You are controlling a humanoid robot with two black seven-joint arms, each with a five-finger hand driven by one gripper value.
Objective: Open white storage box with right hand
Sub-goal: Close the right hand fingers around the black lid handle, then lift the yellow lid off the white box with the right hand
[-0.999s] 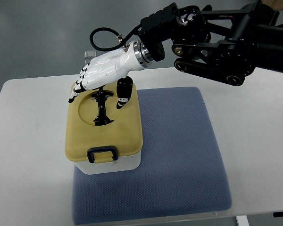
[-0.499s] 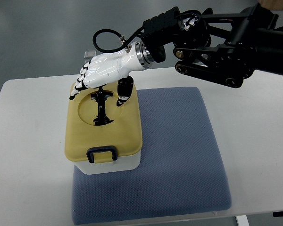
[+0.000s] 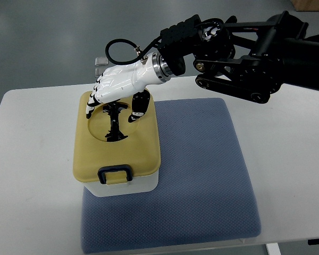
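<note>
1. Firstly, the top view shows a white storage box with a flat yellow-beige lid [image 3: 117,146] standing on the left part of a blue-grey textured fabric mat [image 3: 202,175]; the mat lies on a white table with rounded corners [image 3: 32,159]

2. Only the lower white body of the box [image 3: 128,186] is visible, under the front edge of the lid

3. At the front edge of the lid there is a dark blue rectangular latch [image 3: 115,174], and it lies flat against the lid

4. The lid has a round shallow hollow in its upper half, and inside it a dark blue narrow handle [image 3: 115,121] runs from back to front

5. The white right hand with dark fingertips [image 3: 118,87] comes from the right side on a black arm with exposed joints [image 3: 244,56], and it hovers over the back part of the lid

6. Its fingers [image 3: 93,103] are stretched and slightly bent, pointing down to the left rim of the hollow, while the thumb [image 3: 138,106] hangs down at the right side of the hollow

7. The hand is relaxed and holds nothing; the handle is between the fingers and the thumb, but I cannot tell if any finger touches the lid

8. A black cable loop [image 3: 119,50] rises behind the wrist
</note>
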